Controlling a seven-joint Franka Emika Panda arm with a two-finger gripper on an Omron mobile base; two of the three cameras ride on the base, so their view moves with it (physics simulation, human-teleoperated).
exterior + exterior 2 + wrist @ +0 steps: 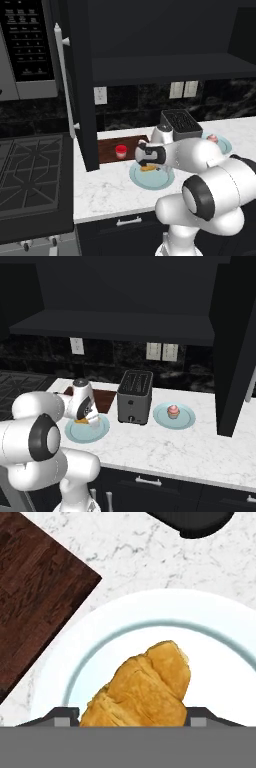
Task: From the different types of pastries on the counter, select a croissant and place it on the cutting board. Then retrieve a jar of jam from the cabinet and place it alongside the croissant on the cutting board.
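Note:
A golden-orange croissant (145, 684) lies on a round light blue plate (220, 642) on the white counter (105, 190). My gripper (132, 717) is open just above it, with one fingertip (66, 717) at each side of the pastry. The left base view has the gripper (146, 166) low over the croissant (148, 169). Left of the plate lies the dark cutting board (107, 150), and the red jar of jam (120, 151) stands on it. The pink cupcake (173, 411) sits on a second plate (186, 418). The black cabinet (165, 67) stands open above.
A dark toaster (134, 397) stands between the two plates, close behind my hand. The open cabinet door with its silver handle (65, 85) juts out at the board's left end. A black gas stove (30, 170) and a grey microwave (27, 45) are further left.

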